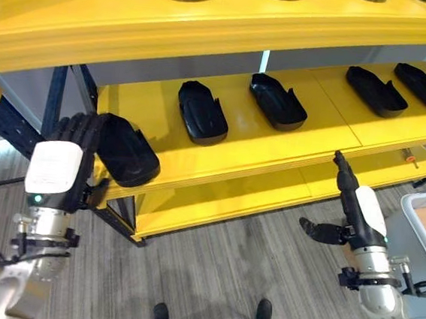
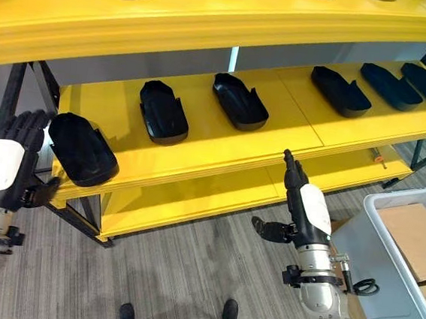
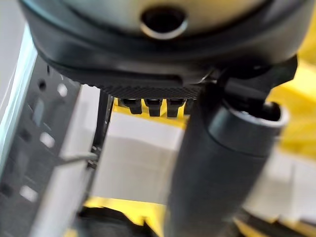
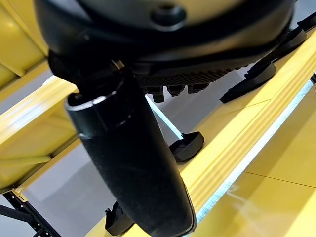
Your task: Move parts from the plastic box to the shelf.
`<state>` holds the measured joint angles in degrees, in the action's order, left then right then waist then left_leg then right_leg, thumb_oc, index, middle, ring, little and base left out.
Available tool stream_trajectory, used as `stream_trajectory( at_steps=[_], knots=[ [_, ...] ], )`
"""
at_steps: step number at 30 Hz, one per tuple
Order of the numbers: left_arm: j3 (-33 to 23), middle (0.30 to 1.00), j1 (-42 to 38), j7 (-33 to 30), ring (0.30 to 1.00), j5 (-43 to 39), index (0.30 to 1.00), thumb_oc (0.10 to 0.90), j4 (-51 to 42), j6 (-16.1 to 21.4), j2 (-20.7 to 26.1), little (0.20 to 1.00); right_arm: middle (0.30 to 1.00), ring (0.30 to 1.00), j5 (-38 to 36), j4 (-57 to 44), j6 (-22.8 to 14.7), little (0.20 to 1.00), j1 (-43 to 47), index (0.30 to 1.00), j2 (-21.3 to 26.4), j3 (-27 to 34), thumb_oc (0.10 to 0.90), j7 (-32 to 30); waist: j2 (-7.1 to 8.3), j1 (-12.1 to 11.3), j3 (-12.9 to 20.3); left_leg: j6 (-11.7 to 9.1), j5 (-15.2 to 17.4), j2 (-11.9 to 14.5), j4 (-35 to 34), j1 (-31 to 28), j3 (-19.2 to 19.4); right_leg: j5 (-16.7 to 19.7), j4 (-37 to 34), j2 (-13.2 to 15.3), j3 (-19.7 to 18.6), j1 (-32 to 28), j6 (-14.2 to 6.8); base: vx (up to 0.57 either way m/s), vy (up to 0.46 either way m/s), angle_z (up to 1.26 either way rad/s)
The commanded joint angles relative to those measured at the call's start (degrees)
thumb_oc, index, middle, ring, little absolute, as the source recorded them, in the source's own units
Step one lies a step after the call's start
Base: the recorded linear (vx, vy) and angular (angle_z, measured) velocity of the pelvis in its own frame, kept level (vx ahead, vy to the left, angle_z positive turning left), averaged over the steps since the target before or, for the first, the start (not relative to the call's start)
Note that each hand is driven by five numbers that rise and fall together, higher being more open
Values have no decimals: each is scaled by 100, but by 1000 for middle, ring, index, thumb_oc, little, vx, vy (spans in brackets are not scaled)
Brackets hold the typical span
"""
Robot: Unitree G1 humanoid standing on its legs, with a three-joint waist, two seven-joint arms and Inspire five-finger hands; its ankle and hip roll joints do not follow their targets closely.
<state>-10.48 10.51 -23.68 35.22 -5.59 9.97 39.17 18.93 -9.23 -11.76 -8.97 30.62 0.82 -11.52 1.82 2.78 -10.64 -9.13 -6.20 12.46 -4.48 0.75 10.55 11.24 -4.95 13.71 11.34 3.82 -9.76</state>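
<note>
Grey wood-grain flooring (image 1: 216, 280) runs under a yellow multi-tier metal shelf (image 1: 274, 146) that spans the frame from left to right.

At the left of the frame, the left hand (image 1: 65, 164) is raised, back towards the camera, with its fingers (image 1: 80, 128) straight, beside a black moulded plastic part (image 1: 127, 151). That part sits at the left front corner of the middle tier and overhangs the edge. Five more like parts lie further right along the same tier, the nearest being the second black part (image 1: 202, 113).

Risk: judged from the overhang, a knock at this position could let the part tip off the front lip to the floor.

At the lower right, the right hand (image 2: 303, 202) points upward just in front of the shelf edge, fingers straight and together, thumb out to the side, holding nothing. Judged risk: a forward drift could strike the shelf lip.

A pale grey plastic box (image 2: 388, 259) stands at the far lower right, with a brown cardboard sheet (image 2: 414, 228) inside.
</note>
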Motion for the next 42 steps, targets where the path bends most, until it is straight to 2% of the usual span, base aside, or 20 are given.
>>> stream_trajectory(
  at_steps=[1, 3, 11, 18, 28, 35, 42],
  knots=[
    [-286, 1000, -735, -94, 1000, -855, 1000, 900, -265, 188, 288, 1000, 1000, 1000, -234, -789, -221, 1000, 541, 1000, -44, 399, 900, -188, 216, 56, 111, 332, 471, -248, -50, -447, 27, -230, 57, 141, 162, -469, -238, 0, 0, 0],
    [-27, 1000, -719, 20, 1000, -1416, 1000, 900, -446, 266, -132, 1000, 1000, 1000, -242, -837, -180, 1000, 523, 1000, -62, 349, 900, -178, 263, 74, 92, 329, 448, -224, -50, -443, 33, -240, 59, 110, 156, -462, -212, -6, -32, -1],
    [465, 1000, -708, 254, 1000, -2187, 1000, 900, -595, 197, -647, 1000, 1000, 1000, -216, -888, -96, 1000, 492, 1000, -40, 266, 900, -229, 287, 75, 56, 298, 379, -117, -52, -434, 24, -306, 60, -5, 166, -482, -152, -2, -40, 0],
    [637, 1000, -1081, 166, 1000, -2365, 1000, 900, -195, 35, -715, 1000, 1000, 1000, -178, -870, -31, 1000, 607, 1000, 13, 195, 900, -284, 274, 94, 35, 256, 318, -40, -52, -392, 6, -326, 64, -73, 183, -476, -120, -1, -17, 0],
    [680, 1000, -2116, -462, 1000, -2267, 1000, 900, 789, -233, -729, 1000, 1000, 1000, -143, -746, -7, 1000, 806, 1000, 104, 15, 900, -322, 282, 184, -11, 213, 284, -9, -52, -359, 43, -319, 72, -98, 185, -429, -115, 0, 0, 0],
    [1005, 1000, -2953, -809, 1000, -2314, 1000, 900, 1694, -406, -645, 1000, 1000, 1000, -192, -663, -64, 1000, 964, 1000, 180, -226, 900, -367, 339, 296, -80, 196, 259, 4, -52, -315, 112, -285, 95, -104, 130, -311, -133, -6, 3, -2],
    [1158, 1000, -3345, -983, 1000, -2621, 1000, 900, 2379, -497, -786, 1000, 1000, 1000, -234, -707, -115, 1000, 975, 1000, 222, -344, 900, -402, 399, 375, -123, 199, 252, -9, -52, -284, 171, -250, 105, -95, 68, -220, -149, -1, 9, -5]
  ],
)
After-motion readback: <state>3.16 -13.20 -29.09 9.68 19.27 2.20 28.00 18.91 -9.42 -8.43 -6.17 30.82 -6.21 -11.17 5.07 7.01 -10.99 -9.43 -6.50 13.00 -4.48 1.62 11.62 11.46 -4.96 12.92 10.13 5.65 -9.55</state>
